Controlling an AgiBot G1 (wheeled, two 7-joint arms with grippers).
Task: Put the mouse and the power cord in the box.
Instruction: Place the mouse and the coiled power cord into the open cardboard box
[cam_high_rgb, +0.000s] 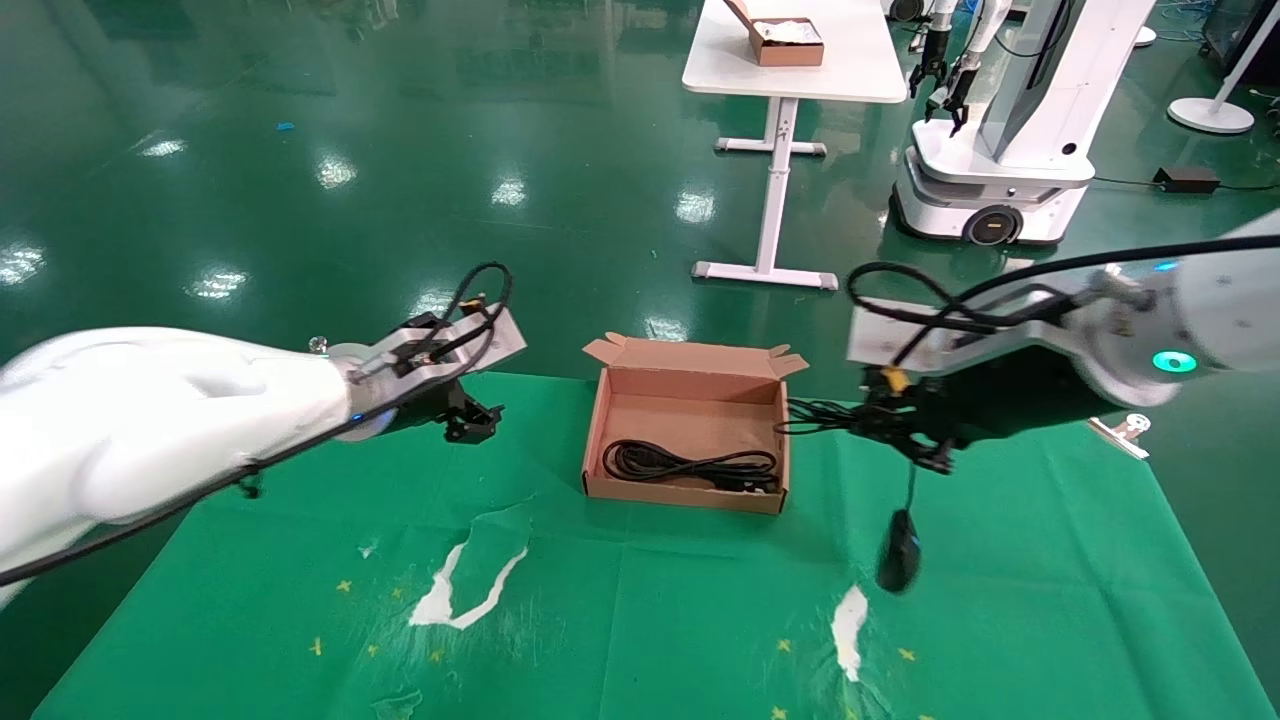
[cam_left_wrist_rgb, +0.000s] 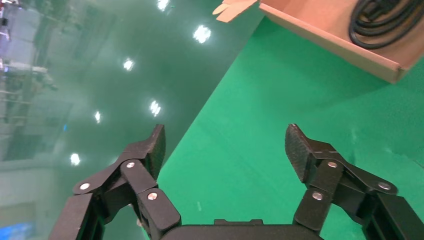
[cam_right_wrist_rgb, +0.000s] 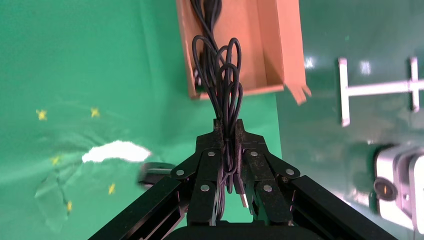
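Observation:
The brown box (cam_high_rgb: 690, 385) stands open at the middle of the green cloth's back edge, with the coiled black power cord (cam_high_rgb: 690, 466) lying inside along its near wall. Just right of the box my right gripper (cam_high_rgb: 868, 418) is shut on the mouse's thin bundled cable (cam_right_wrist_rgb: 223, 75). The black mouse (cam_high_rgb: 899, 550) hangs below it on its wire, above the cloth. In the right wrist view the cable loops stick out over the box's corner (cam_right_wrist_rgb: 240, 50). My left gripper (cam_left_wrist_rgb: 225, 142) is open with nothing in it, held above the cloth left of the box (cam_left_wrist_rgb: 320, 37).
White worn patches (cam_high_rgb: 470, 585) mark the green cloth (cam_high_rgb: 640, 620) near its front. Beyond the table are a white desk (cam_high_rgb: 790, 60) carrying another brown box (cam_high_rgb: 785, 40) and a second robot (cam_high_rgb: 1010, 130) on the green floor.

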